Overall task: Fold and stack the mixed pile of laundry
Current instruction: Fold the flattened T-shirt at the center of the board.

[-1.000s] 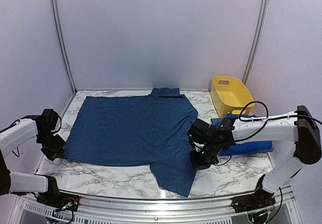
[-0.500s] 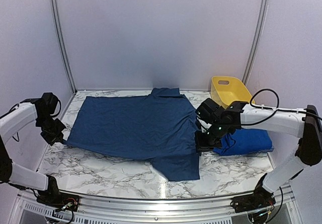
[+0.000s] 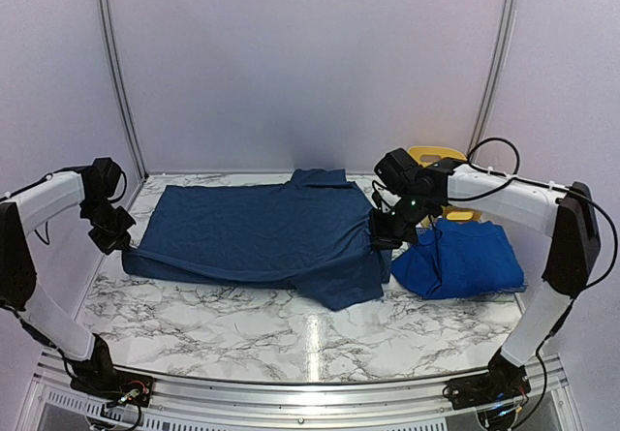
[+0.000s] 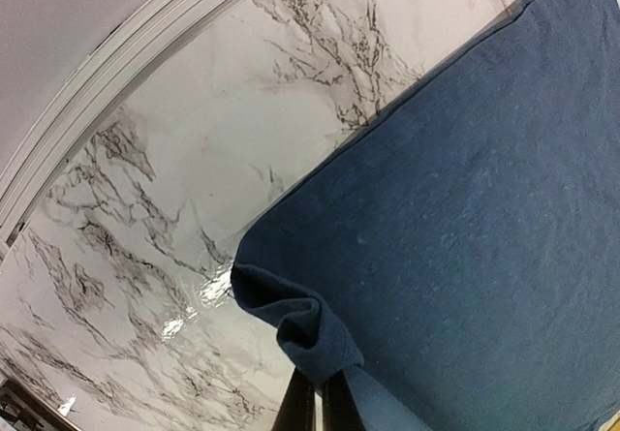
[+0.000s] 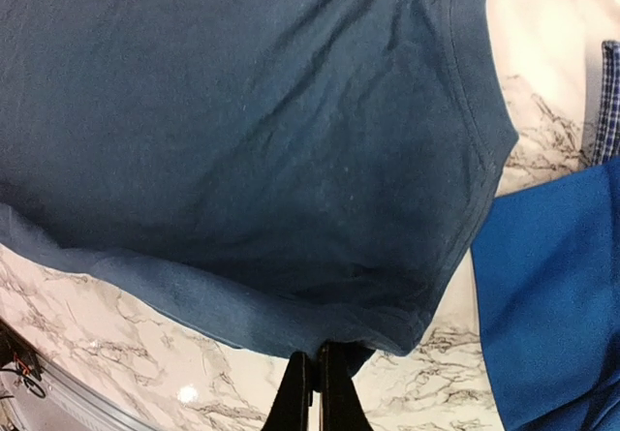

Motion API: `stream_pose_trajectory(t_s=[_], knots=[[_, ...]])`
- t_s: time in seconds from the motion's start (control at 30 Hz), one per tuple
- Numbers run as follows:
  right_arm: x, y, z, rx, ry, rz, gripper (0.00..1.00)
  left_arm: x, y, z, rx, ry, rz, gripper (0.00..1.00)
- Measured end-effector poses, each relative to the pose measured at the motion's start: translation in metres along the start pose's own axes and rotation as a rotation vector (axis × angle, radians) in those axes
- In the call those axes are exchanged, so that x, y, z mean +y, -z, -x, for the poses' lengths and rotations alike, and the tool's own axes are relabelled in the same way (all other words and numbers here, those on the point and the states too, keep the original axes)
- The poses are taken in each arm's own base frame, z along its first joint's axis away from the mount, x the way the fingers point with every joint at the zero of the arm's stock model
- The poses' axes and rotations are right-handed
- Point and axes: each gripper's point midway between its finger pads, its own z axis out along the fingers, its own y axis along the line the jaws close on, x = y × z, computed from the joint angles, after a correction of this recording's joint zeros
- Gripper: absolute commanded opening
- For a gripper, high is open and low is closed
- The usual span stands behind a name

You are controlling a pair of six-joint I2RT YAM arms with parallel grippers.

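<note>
Laundry from above: the dark denim-blue garment (image 3: 257, 237) lies spread wide across the marble counter (image 3: 242, 332), collar toward the right. The left claw (image 3: 123, 246) sits at the garment's left near corner, pressed together on the cloth there. The right claw (image 3: 382, 241) sits at the garment's right edge, likewise pinching cloth. Between the two, the near edge runs as a doubled ridge, and a flap sags from the right claw. A royal-blue garment (image 3: 463, 261) lies crumpled just beside the dark garment's right edge. Behind that, a yellow tub (image 3: 434, 152) is mostly hidden by the right arm.

Left wrist view: the left claw (image 4: 317, 387) has its fingers closed on a bunched fold at the corner of the dark denim-blue garment (image 4: 465, 208). That corner curls up off the counter (image 4: 174, 179), which shows bare to the garment's left.

Right wrist view: the right claw (image 5: 314, 365) is clamped tight on the edge of the dark denim-blue garment (image 5: 242, 111), and the cloth hangs in a soft double layer above it. The royal-blue garment (image 5: 552, 286) lies to the right of the dark garment. A sliver of a checked shirt (image 5: 608, 97) shows at the frame edge, beyond the royal-blue garment.
</note>
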Motion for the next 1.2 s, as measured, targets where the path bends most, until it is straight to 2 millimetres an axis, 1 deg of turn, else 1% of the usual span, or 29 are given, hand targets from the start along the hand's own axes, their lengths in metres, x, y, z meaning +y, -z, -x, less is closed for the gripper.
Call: stream_pose_trajectory(t_s=[0.17,0.37,0.5,0.67,0.87,1.1,1.2], knots=[[-0.003,-0.006,0.022,0.001,0.002,-0.015,0.0,-0.013,-0.006,0.01,-0.001,-0.009,-0.008,0.0],[-0.005,-0.014,0.041,0.009,0.003,-0.023,0.0,-0.02,-0.021,0.014,0.013,-0.013,0.007,0.0],[-0.006,-0.018,0.051,0.01,-0.001,-0.022,0.0,-0.026,-0.028,0.018,0.019,-0.014,0.009,0.0],[-0.007,-0.02,0.058,0.016,-0.001,-0.016,0.0,-0.038,-0.031,0.027,0.011,-0.016,-0.011,0.0],[-0.011,-0.028,0.063,0.032,-0.006,-0.013,0.0,-0.049,-0.034,0.036,0.002,-0.02,-0.023,0.0],[-0.01,-0.035,0.074,0.035,0.0,-0.005,0.0,-0.05,-0.044,0.037,0.014,-0.028,-0.008,0.0],[-0.01,-0.039,0.075,0.042,0.002,-0.004,0.0,-0.051,-0.048,0.037,0.019,-0.03,-0.003,0.0]])
